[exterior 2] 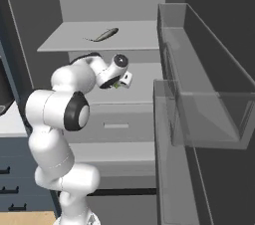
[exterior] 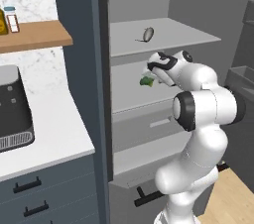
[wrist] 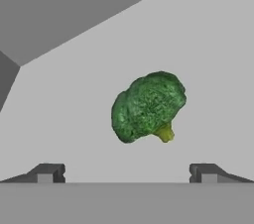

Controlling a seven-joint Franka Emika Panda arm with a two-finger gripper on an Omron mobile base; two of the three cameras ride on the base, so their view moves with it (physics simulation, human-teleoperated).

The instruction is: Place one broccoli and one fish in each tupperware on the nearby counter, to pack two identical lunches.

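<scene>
A green broccoli point(wrist: 148, 106) lies on the grey middle shelf of the open fridge, ahead of and between my fingertips point(wrist: 47, 172). My gripper point(wrist: 127, 173) is open, wide apart and holding nothing. In the base views the gripper point(exterior: 149, 74) hangs just over the broccoli point(exterior: 146, 82) point(exterior 2: 117, 85), reaching into the shelf space. A grey fish point(exterior: 148, 34) point(exterior 2: 106, 34) lies on the shelf above. The white speckled counter point(exterior: 54, 129) is to the left of the fridge. The tupperware is out of view.
A dark toaster-like box point(exterior: 12, 109) stands on the counter. A wooden wall shelf point(exterior: 34, 35) carries bottles. The open fridge door with its clear bins point(exterior 2: 199, 94) stands to the right. A fridge drawer point(exterior: 149, 124) sits under the middle shelf.
</scene>
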